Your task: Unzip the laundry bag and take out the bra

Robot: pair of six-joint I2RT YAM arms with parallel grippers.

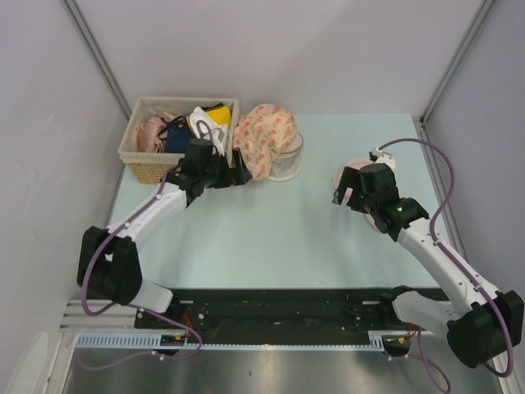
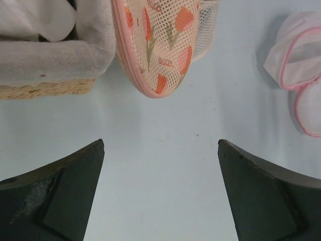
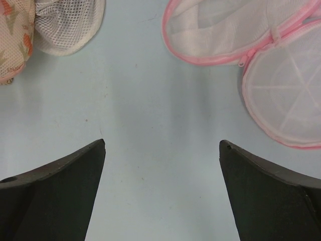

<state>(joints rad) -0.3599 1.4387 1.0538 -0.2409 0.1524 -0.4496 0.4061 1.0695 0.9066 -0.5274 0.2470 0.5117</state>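
Observation:
The laundry bag [image 1: 264, 135], cream-peach with pink-red prints and a pink zipper edge, leans against the basket at the back; its zipper edge looks closed. It also shows in the left wrist view [image 2: 155, 45] and at the left edge of the right wrist view [image 3: 12, 40]. My left gripper [image 1: 238, 174] [image 2: 160, 143] is open and empty, just in front of the bag, over bare table. My right gripper [image 1: 349, 195] [image 3: 162, 143] is open and empty, at the right beside a round mesh bag. The bra is hidden.
A wicker basket [image 1: 135, 156] [image 2: 50, 60] of garments stands at the back left. A small white mesh bag [image 1: 289, 160] [image 3: 65, 25] sits under the laundry bag. A round white mesh bag with pink rim [image 1: 365, 168] [image 3: 251, 45] [image 2: 301, 75] lies open at the right.

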